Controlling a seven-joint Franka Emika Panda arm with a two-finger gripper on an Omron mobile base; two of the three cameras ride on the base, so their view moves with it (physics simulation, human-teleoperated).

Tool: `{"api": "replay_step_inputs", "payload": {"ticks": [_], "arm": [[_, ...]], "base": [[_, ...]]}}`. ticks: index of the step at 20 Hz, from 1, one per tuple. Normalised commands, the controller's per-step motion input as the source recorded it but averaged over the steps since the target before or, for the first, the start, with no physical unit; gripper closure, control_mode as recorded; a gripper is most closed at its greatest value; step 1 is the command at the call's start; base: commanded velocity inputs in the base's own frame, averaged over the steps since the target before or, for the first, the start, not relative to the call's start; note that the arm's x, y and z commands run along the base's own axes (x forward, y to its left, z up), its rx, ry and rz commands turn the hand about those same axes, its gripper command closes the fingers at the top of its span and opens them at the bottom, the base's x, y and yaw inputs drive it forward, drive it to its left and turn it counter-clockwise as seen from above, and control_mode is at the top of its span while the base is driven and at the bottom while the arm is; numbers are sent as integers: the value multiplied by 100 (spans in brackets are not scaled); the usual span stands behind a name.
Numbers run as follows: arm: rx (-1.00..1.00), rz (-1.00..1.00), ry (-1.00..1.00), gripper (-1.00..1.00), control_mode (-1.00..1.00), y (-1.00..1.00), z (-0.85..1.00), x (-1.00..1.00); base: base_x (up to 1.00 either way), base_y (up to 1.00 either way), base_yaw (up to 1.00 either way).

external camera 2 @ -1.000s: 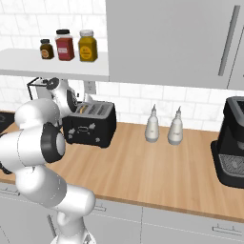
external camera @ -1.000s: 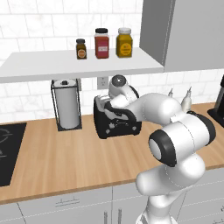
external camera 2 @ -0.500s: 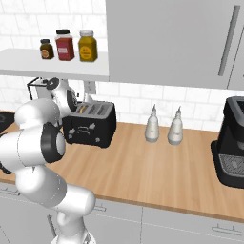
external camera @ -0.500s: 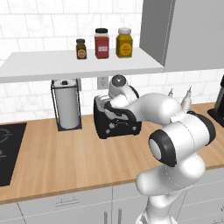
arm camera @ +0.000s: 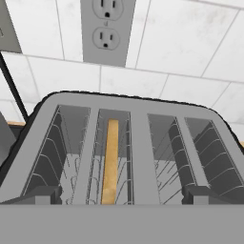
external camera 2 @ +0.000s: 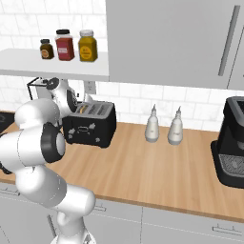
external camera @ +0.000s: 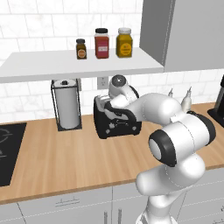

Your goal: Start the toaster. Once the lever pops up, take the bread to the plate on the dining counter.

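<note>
The bread stands in the toaster slot directly beyond the end effector

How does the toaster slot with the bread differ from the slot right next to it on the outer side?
In the hand view, the second slot of the toaster holds a bread slice standing on edge, while the outer slot holds nothing. Both have the same wire guides and the same length.

White tiled wall with grey outlet. Wood counter over grey cabinets; black cooktop at its left edge. White shelf, grey upper cabinet.
</note>
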Motion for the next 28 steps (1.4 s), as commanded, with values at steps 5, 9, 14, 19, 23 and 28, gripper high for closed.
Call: {"api": "replay_step_inputs", "payload": {"ticks": [5,9,14,19,23,28], "arm": [[0,0,0,-100,-100,0,0,0],[0,0,0,-100,-100,0,0,0],[0,0,0,-100,-100,0,0,0],[0,0,0,-100,-100,0,0,0],[0,0,0,-100,-100,0,0,0],[0,0,0,-100,-100,0,0,0]], "base": [[0,0,0],[0,0,0],[0,0,0],[0,0,0],[0,0,0],[0,0,0]]}}
